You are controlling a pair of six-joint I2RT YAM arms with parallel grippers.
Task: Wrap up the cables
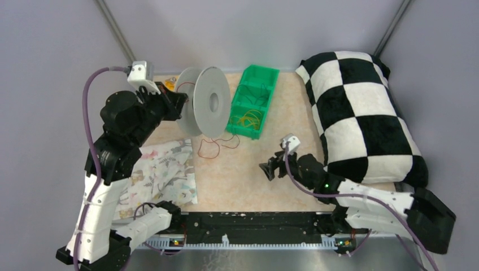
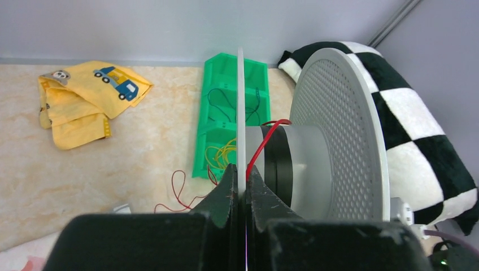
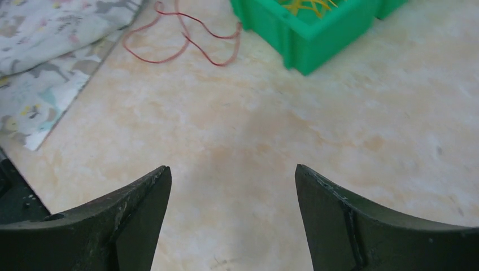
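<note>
In front of the grey round plastic spool (image 1: 212,101), the thin red-brown wire (image 1: 214,148) is lying in loose curls — light, limp, best pinched at a loop, I'm judging. My left gripper (image 2: 241,175) is clamping the spool's flange; my right gripper (image 3: 233,175) is gaping, empty.

On the table (image 1: 248,169): green bin (image 1: 244,132), checkered pillow (image 1: 361,113), two cloths.
The bin holds yellow wires (image 1: 248,119); the pillow lies to its right, patterned cloth (image 1: 164,169) near left, yellow cloth (image 2: 85,101) far left.
</note>
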